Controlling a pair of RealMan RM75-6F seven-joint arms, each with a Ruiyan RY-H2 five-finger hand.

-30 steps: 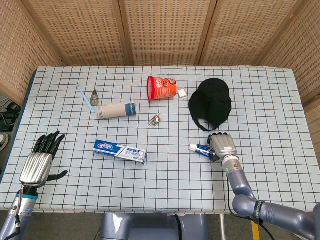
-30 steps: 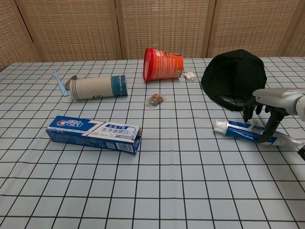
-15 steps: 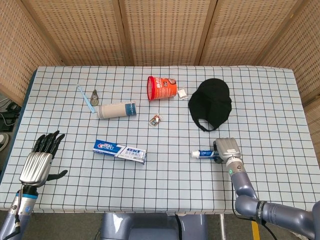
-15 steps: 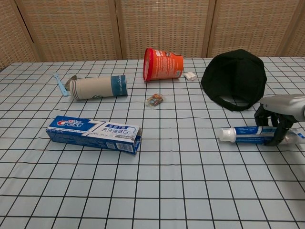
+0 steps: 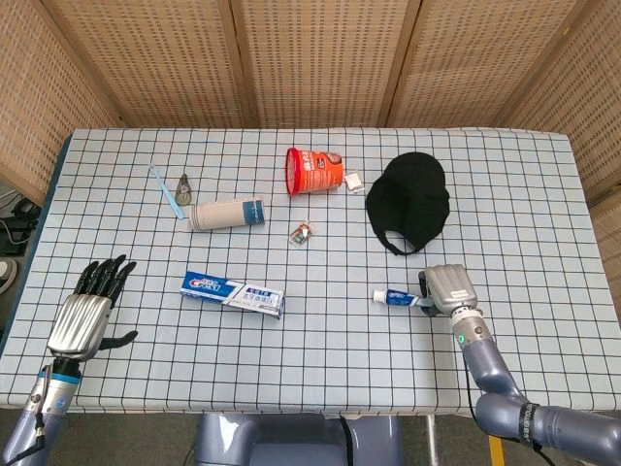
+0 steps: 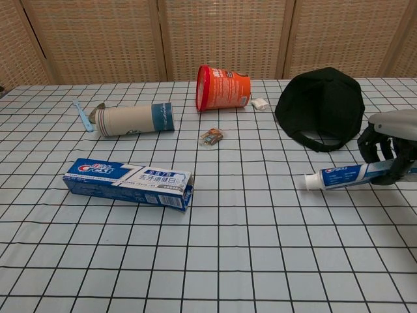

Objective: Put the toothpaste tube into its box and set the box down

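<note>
The toothpaste tube [image 5: 396, 297] [image 6: 342, 175] lies at the right of the table, white cap pointing left. My right hand [image 5: 449, 288] [image 6: 389, 140] grips its tail end, fingers curled over it, and the tail is tilted up a little. The blue toothpaste box [image 5: 233, 293] [image 6: 127, 182] lies flat left of centre, with its open flap end facing right, well apart from the tube. My left hand [image 5: 85, 311] hovers at the table's near left corner, fingers spread and holding nothing. It is outside the chest view.
A black cap [image 5: 409, 199] [image 6: 322, 104] lies just behind the right hand. An orange cup [image 5: 312, 171] [image 6: 223, 87] and a paper cup [image 5: 226, 214] [image 6: 133, 120] lie on their sides further back, with a blue toothbrush [image 5: 165, 190] and a small wrapper [image 5: 304, 233] [image 6: 211, 136].
My right hand has closed on the tube's tail and drawn it to the right, swinging the cap end round. The left hand has shifted slightly. The box has stayed put.
</note>
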